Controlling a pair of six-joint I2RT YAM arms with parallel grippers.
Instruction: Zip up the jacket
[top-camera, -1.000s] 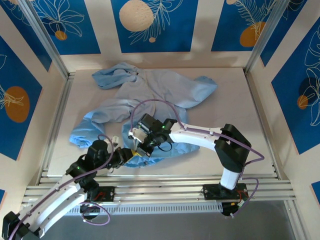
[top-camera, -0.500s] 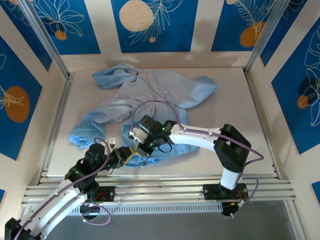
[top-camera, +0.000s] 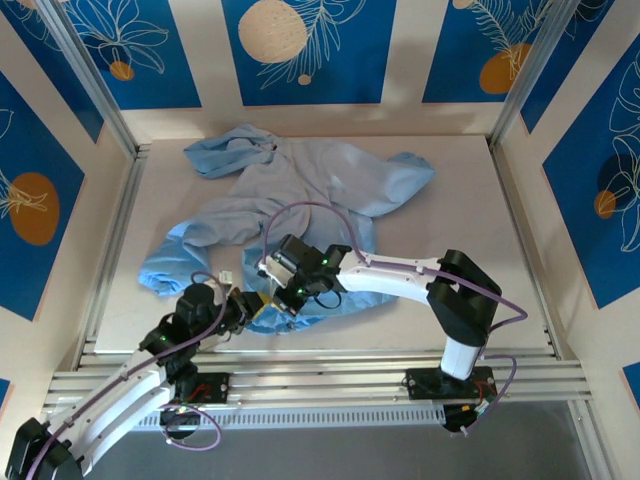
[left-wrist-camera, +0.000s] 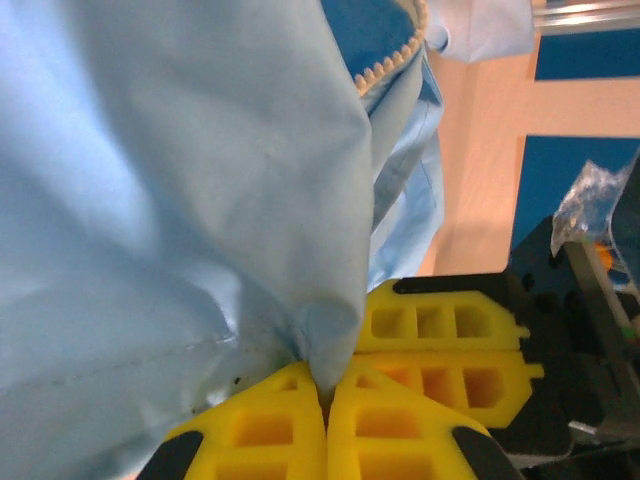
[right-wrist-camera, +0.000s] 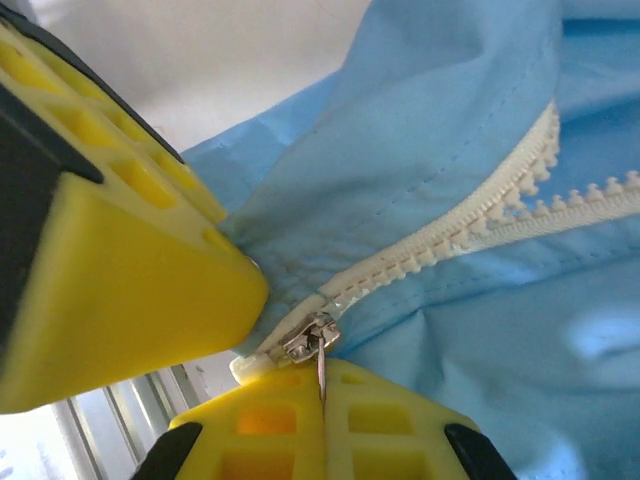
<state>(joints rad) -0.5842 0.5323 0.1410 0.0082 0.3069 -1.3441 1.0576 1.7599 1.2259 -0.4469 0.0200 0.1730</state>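
The light-blue jacket lies crumpled across the middle and back of the table, its bottom hem at the near edge. My left gripper is shut on a fold of the jacket's hem fabric, the yellow fingertips pinched together on it. My right gripper sits right beside it, shut on the metal pull tab of the zipper slider. White zipper teeth run up and away from the slider, closed just above it and then splitting into two rows. In the right wrist view the left gripper's yellow finger presses the cloth beside the slider.
An aluminium rail borders the table's near edge just below both grippers. Blue patterned wall panels enclose the back and sides. Bare tabletop lies to the right of the jacket.
My left gripper's jaws closed on the hem fabric. The right arm has stayed nearly in place, still holding the pull tab.
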